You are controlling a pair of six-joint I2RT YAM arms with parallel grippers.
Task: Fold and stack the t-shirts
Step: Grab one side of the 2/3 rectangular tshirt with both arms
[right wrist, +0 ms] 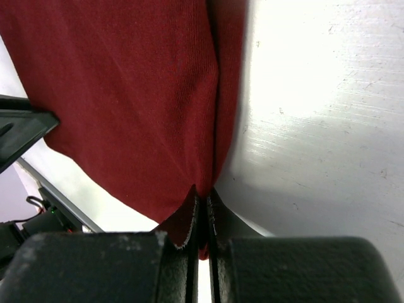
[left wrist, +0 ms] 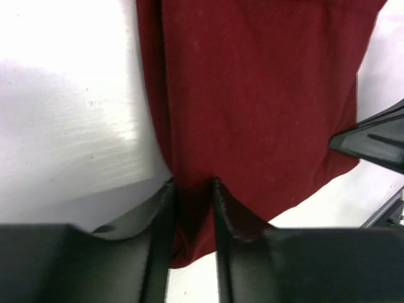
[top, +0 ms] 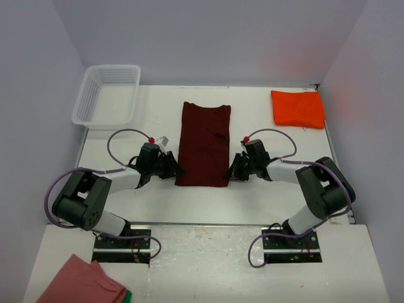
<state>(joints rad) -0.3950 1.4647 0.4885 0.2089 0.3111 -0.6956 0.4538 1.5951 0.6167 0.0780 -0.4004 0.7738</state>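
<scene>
Maroon t-shirt flat on counter, frame centre. Right jaws clamped on its lower-right corner; left jaws apart, straddling lower-left corner. Likely paired grip for next fold. Orange t-shirt upper right, folded.

Two black-and-white jointed arms on show, looping lilac cables trailing from each, small red cap at each wrist, matte black gripper fingers.

White basket, salmon-pink cloth, white table
</scene>
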